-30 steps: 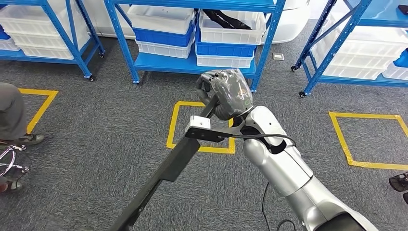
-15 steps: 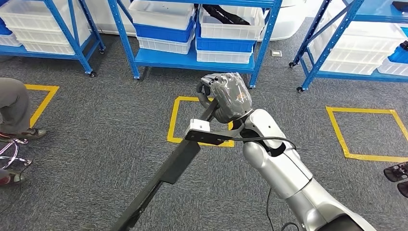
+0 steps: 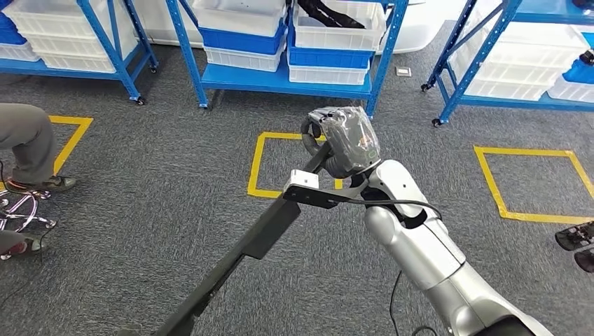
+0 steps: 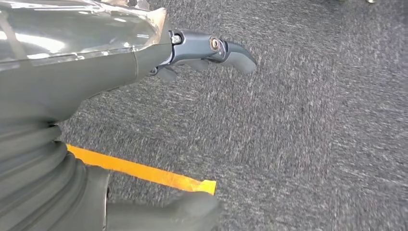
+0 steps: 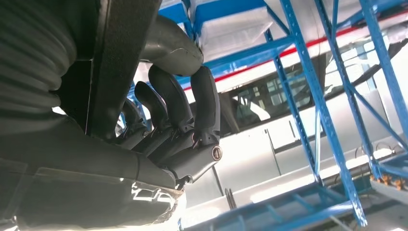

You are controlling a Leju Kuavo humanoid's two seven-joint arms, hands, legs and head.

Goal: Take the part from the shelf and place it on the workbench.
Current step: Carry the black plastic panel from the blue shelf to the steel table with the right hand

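Landmark: the yellow taped floor square [image 3: 295, 166] at centre of the head view.

Far to its left, a person's grey trouser leg [image 3: 29, 140] and shoe are standing on the grey, short-pile carpet [image 3: 154, 182]. In the left wrist view, the left hand [image 4: 120, 57] is hanging over that carpet, fingers loosely apart and holding nothing.

Crossing the square's near edge, the long black flat-sided bar part [image 3: 259, 234] is running down and left, matte. Just right of the square, the right hand [image 3: 343, 140], under a glossy clear cover, is gripping the part's upper end; in the right wrist view its dark fingers [image 5: 185, 103] are wrapping fully round the bar.

Beyond the square, the blue steel shelf rack [image 3: 280, 49] is carrying white and blue plastic bins [image 3: 244, 31].

Judgement: the part is off the shelf, carry step under way. No tabletop is visible; next move calls for turning to find it while keeping the long bar clear of the person.
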